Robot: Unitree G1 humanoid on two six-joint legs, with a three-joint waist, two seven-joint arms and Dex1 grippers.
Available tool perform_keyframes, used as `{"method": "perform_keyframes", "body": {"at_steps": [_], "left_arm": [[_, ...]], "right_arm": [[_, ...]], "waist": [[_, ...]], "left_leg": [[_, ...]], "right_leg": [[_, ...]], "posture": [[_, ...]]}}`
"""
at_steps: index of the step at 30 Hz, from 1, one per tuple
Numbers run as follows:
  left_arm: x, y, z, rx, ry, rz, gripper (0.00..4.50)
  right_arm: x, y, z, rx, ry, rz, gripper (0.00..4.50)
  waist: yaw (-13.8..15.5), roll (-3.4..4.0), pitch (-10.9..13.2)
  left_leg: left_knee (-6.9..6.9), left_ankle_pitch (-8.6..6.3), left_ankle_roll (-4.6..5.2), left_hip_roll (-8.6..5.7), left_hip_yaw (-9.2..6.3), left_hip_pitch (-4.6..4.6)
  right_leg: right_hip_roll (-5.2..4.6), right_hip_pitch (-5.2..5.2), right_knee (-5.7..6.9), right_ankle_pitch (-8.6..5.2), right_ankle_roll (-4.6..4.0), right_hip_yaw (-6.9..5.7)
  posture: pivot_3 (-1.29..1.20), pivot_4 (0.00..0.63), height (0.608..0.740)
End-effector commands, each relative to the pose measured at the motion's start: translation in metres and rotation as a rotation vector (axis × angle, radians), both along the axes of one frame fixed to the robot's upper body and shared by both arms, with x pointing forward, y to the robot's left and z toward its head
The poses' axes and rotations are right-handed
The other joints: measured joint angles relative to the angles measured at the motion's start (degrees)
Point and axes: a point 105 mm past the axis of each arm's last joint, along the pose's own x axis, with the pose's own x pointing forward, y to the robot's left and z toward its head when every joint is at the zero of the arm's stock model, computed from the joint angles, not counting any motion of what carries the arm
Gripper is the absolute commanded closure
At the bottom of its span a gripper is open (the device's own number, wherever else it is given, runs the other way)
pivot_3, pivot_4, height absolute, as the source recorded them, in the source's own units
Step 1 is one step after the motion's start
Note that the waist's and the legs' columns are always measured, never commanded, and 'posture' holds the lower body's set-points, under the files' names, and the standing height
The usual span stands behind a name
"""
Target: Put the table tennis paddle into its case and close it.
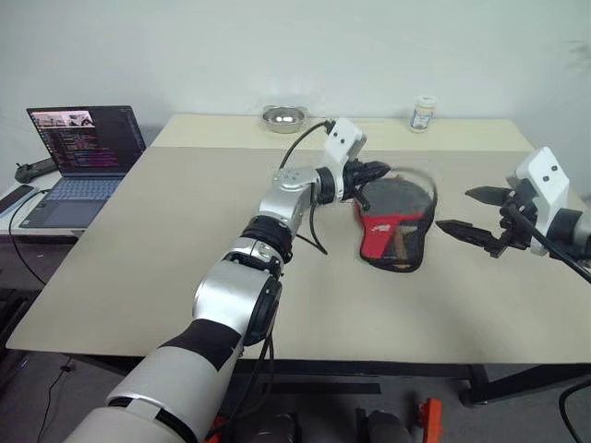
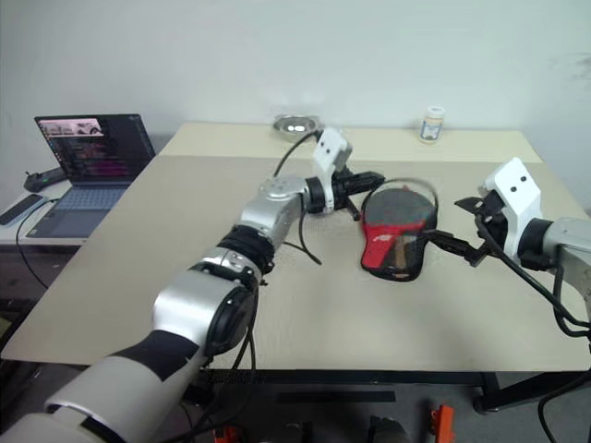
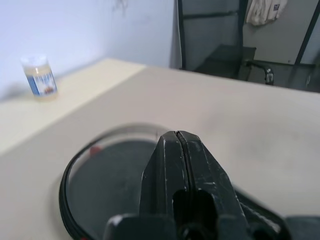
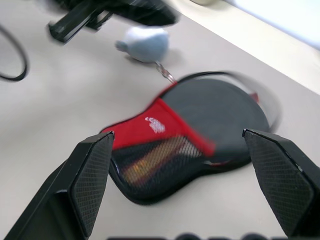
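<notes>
Case (image 1: 395, 226) — long axis front-to-back, round end far, left pincer (image 1: 377, 172) pressed together, right pincer (image 1: 478, 220) spread

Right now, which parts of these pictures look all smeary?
In the right wrist view the case looks streaked and soft, and so does the dark arm above it. In the left eye view the case's round top edge is smeared. In the left wrist view the case's curved rim is fuzzy, while the left gripper looks sharp.

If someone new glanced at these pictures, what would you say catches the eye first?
The black case with its red panel, lying mid-table, draws the eye. The left pincer is shut at its rounded end, while the right pincer stands wide open to the case's right. A lit laptop sits off the table's left edge.
</notes>
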Motion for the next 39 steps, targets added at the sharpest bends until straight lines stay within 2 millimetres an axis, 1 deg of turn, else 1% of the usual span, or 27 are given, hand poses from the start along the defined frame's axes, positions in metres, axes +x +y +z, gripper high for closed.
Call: {"method": "perform_keyframes", "body": {"at_steps": [1,5,6,8,10,11,13,15,17,19,21,24,27,34,37,39], "left_arm": [[0.001,0.024,0.008,-0.006,-0.061,-0.010,4.48],[-0.003,0.056,0.000,-0.001,-0.070,-0.031,4.48],[-0.007,0.066,0.000,-0.002,-0.068,-0.049,4.48],[-0.015,0.079,-0.001,-0.002,-0.067,-0.077,4.48],[-0.021,0.086,-0.001,0.001,-0.069,-0.090,4.48],[-0.026,0.095,-0.001,0.001,-0.072,-0.090,4.48],[-0.034,0.104,0.000,0.004,-0.075,-0.090,4.48],[-0.048,0.112,0.001,0.006,-0.076,-0.115,4.48],[-0.059,0.118,0.001,0.009,-0.068,-0.132,4.48],[-0.062,0.123,-0.001,0.018,-0.062,-0.117,4.48],[-0.061,0.130,-0.003,0.022,-0.054,-0.084,4.48],[-0.059,0.137,-0.005,0.024,-0.046,-0.057,4.48],[-0.057,0.142,-0.010,0.031,-0.041,-0.038,4.48],[-0.054,0.145,-0.015,0.038,-0.045,-0.030,4.48],[-0.055,0.145,-0.018,0.053,-0.047,-0.029,4.50],[-0.055,0.146,-0.020,0.059,-0.048,-0.029,4.50]], "right_arm": [[0.005,-0.006,-0.001,0.065,0.017,-0.066,0.00],[0.027,-0.007,-0.017,0.114,0.046,-0.127,0.00],[0.039,-0.012,-0.025,0.117,0.061,-0.185,0.00],[0.053,-0.017,-0.040,0.097,0.089,-0.255,0.00],[0.061,-0.017,-0.049,0.079,0.109,-0.277,0.00],[0.071,-0.019,-0.057,0.100,0.122,-0.316,0.00],[0.084,-0.020,-0.067,0.142,0.141,-0.370,0.00],[0.096,-0.019,-0.077,0.172,0.156,-0.401,0.00],[0.103,-0.015,-0.085,0.196,0.177,-0.402,0.00],[0.107,-0.013,-0.092,0.210,0.198,-0.399,0.00],[0.110,-0.010,-0.099,0.201,0.215,-0.393,0.00],[0.112,-0.008,-0.106,0.206,0.233,-0.387,0.00],[0.113,-0.002,-0.118,0.201,0.262,-0.377,0.00],[0.112,0.011,-0.137,0.162,0.338,-0.318,0.00],[0.114,0.016,-0.141,0.144,0.360,-0.296,0.52],[0.114,0.019,-0.142,0.147,0.372,-0.283,1.20]], "waist": [[-0.23,-0.02,0.01],[-0.37,0.00,0.00],[-0.39,0.00,0.00],[-0.35,0.01,0.00],[-0.26,0.00,0.00],[-0.20,0.01,0.00],[-0.33,0.00,-0.01],[-0.40,0.01,-0.01],[-0.41,0.03,-0.01],[-0.43,0.03,-0.01],[-0.37,0.03,-0.01],[-0.36,0.05,-0.02],[-0.43,0.05,-0.03],[-1.10,0.08,-0.05],[-1.46,0.08,-0.07],[-1.68,0.08,-0.08]], "left_leg": [[0.02,0.00,0.00,0.00,-0.01,0.00],[0.04,0.02,0.00,-0.01,-0.03,0.02],[0.04,0.02,0.00,-0.01,-0.03,0.03],[0.05,0.02,-0.01,-0.01,-0.03,0.04],[0.04,0.03,-0.01,-0.02,-0.06,0.03],[0.03,0.03,-0.01,-0.03,-0.07,0.01],[0.04,0.02,-0.02,-0.02,-0.06,0.01],[0.04,0.03,-0.02,-0.03,-0.08,0.01],[0.02,0.03,-0.03,-0.02,-0.08,0.01],[0.01,0.04,-0.04,-0.01,-0.10,0.01],[0.04,0.04,-0.04,-0.02,-0.09,0.02],[0.06,0.04,-0.04,-0.03,-0.11,0.02],[0.06,0.04,-0.04,-0.02,-0.10,0.04],[0.05,0.04,-0.05,0.00,-0.07,0.15],[0.05,0.04,-0.05,0.00,-0.06,0.20],[0.04,0.04,-0.05,0.00,-0.06,0.29]], "right_leg": [[0.00,0.00,0.01,0.01,-0.01,0.00],[0.00,0.00,0.08,0.02,-0.02,0.00],[0.00,0.00,0.07,0.02,-0.02,0.01],[0.00,0.00,0.07,0.02,-0.03,0.03],[-0.01,-0.01,0.05,0.02,-0.03,0.02],[-0.01,-0.02,0.02,0.02,-0.03,0.01],[0.00,-0.02,-0.01,0.02,-0.03,0.03],[-0.02,-0.02,-0.01,0.02,-0.04,0.03],[-0.01,-0.04,0.01,0.02,-0.04,0.04],[0.00,-0.04,0.01,0.02,-0.05,0.03],[0.00,-0.03,0.01,0.02,-0.05,0.03],[0.00,0.00,0.03,0.03,-0.05,0.00],[0.00,0.01,0.04,0.03,-0.05,0.01],[0.01,0.06,0.07,0.03,-0.06,0.04],[0.01,0.09,0.09,0.03,-0.06,0.06],[0.02,0.16,0.09,0.03,-0.06,0.08]], "posture": [[0.00,0.150,0.740],[0.00,0.150,0.740],[0.00,0.150,0.740],[0.00,0.150,0.740],[0.00,0.150,0.740],[0.00,0.150,0.740],[0.00,0.150,0.740],[0.00,0.150,0.740],[0.00,0.150,0.740],[0.00,0.150,0.740],[0.00,0.150,0.740],[0.00,0.150,0.740],[0.00,0.150,0.740],[0.00,0.150,0.740],[0.00,0.150,0.740],[0.00,0.150,0.740]]}}
